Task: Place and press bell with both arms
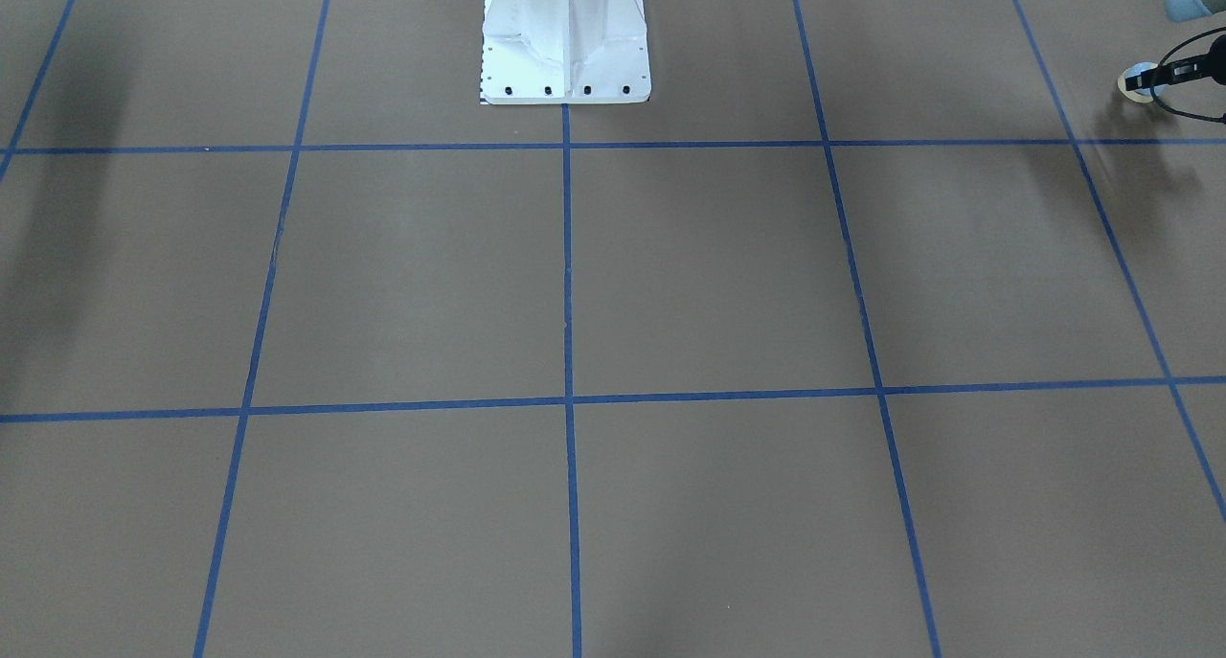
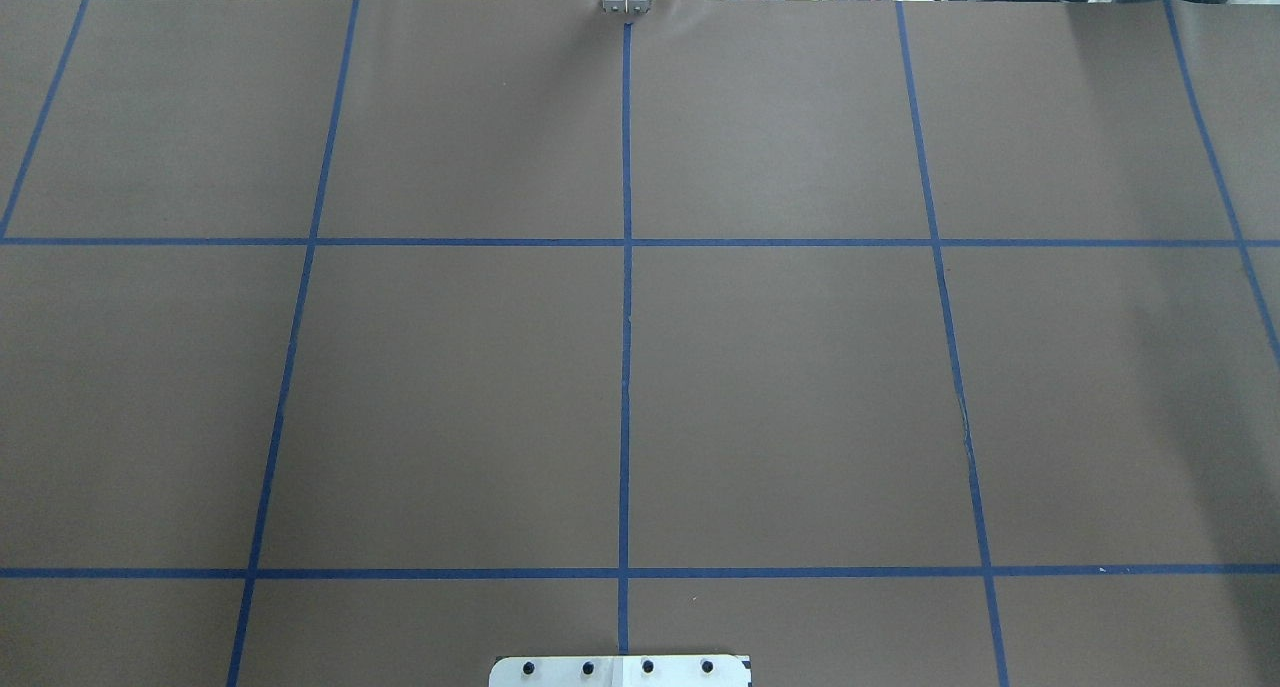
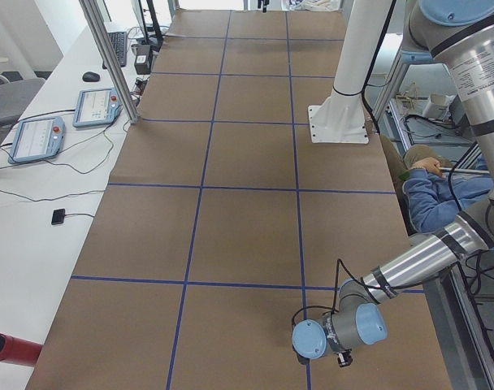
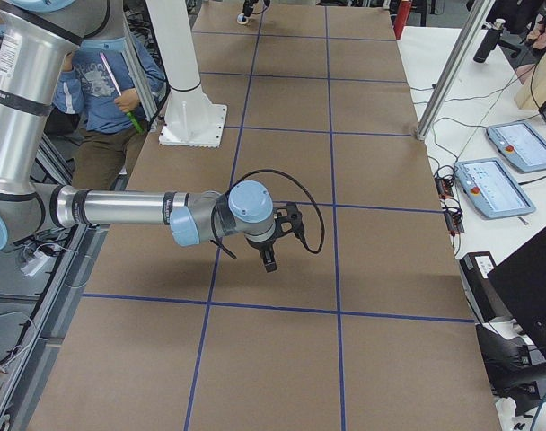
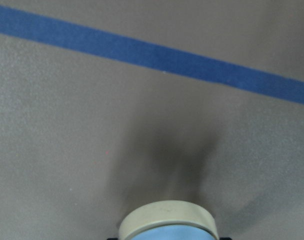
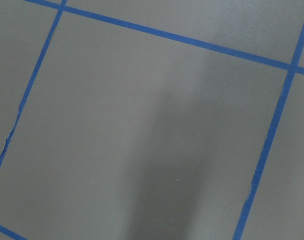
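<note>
The bell [image 1: 1136, 83], light blue with a cream base ring, is at the far right of the front-facing view, near the robot's side of the table. My left gripper [image 1: 1156, 76] is closing on it. In the left wrist view the bell [image 5: 167, 220] fills the bottom centre, with its shadow on the brown table below it. The exterior left view shows the left gripper [image 3: 344, 357] low over the table. My right gripper [image 4: 269, 259] shows only in the exterior right view, hovering empty-looking over a square; it is open.
The white pedestal [image 1: 565, 45] stands at the robot's edge of the brown table with its blue tape grid [image 2: 626, 242]. A person in blue [image 3: 434, 199] sits beside the table. Tablets [image 3: 40, 134] and a metal post [image 3: 109, 57] are on the white side bench.
</note>
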Robot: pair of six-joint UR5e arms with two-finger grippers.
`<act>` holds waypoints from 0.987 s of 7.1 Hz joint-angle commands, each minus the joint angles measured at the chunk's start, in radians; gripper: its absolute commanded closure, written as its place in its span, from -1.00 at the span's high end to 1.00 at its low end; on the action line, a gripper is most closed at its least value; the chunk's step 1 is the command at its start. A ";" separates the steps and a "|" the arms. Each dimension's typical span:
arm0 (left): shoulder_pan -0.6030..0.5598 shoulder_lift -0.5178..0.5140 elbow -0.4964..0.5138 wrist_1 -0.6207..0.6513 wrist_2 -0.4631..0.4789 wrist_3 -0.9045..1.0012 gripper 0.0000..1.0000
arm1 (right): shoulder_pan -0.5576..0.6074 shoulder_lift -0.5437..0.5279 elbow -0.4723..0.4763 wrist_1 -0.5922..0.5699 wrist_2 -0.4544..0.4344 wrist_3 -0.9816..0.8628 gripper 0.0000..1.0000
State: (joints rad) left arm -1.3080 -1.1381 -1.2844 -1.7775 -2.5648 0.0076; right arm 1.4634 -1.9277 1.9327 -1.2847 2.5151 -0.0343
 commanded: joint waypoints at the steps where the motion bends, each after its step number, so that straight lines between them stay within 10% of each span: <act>1: 0.003 -0.002 -0.001 0.001 -0.009 0.002 -0.22 | 0.000 -0.001 0.000 -0.001 0.005 0.001 1.00; 7: 0.006 0.006 -0.158 0.091 -0.086 -0.006 -0.23 | 0.000 -0.017 0.003 -0.001 0.008 0.001 1.00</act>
State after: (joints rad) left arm -1.3034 -1.1348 -1.3698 -1.7429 -2.6420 0.0053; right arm 1.4634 -1.9394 1.9337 -1.2855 2.5229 -0.0337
